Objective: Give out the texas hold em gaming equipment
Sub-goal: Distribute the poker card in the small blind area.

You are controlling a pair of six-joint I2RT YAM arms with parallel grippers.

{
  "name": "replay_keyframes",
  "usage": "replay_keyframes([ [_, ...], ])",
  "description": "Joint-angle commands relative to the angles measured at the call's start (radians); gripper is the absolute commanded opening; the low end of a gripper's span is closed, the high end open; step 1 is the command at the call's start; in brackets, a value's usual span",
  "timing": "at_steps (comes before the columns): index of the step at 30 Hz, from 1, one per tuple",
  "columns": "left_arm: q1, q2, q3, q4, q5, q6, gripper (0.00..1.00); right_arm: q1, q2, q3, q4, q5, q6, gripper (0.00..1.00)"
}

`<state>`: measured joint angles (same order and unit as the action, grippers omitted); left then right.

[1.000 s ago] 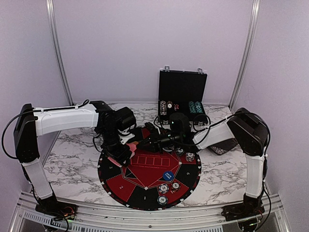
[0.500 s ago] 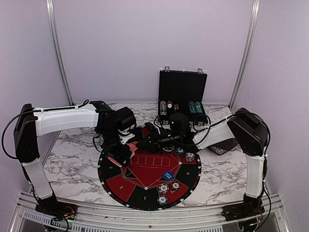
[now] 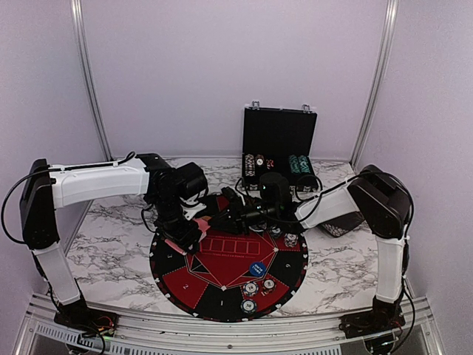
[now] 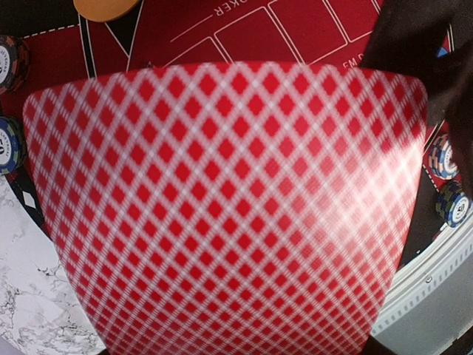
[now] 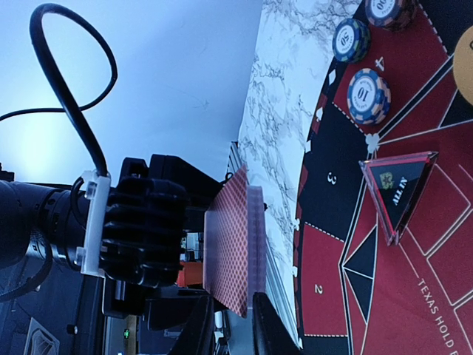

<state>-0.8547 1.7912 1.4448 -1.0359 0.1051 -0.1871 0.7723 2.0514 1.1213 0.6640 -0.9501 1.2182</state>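
The mat lies at the worktop's near edge, chips on it (3 by its near rim); the case stands at the far edge.

Red-backed cards lower centre, seen near edge-on. Striped chips upper right on red-and-black mat. Clear triangular marker right of centre. Marble tabletop middle.

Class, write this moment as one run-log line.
left gripper: shut on red-backed playing cards | right gripper: open at cards' edge | location: above poker mat

Marble table, round red-and-black mat centre, open black case behind, dark dish right
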Motion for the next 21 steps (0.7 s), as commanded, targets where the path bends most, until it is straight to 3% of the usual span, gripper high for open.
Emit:
replay_keyframes([
  [1, 0.005, -0.047, 0.02, 0.011, 0.011, 0.018, 0.54, 0.014, 0.013, 0.044, -0.001, 0.007, -0.011, 0.17],
  [13, 0.004, -0.048, 0.02, 0.013, 0.012, 0.018, 0.54, 0.025, 0.025, 0.06, -0.009, 0.005, -0.013, 0.17],
  [21, 0.004, -0.048, 0.016, 0.014, 0.012, 0.017, 0.54, 0.021, 0.02, 0.056, -0.001, 0.007, -0.001, 0.06],
])
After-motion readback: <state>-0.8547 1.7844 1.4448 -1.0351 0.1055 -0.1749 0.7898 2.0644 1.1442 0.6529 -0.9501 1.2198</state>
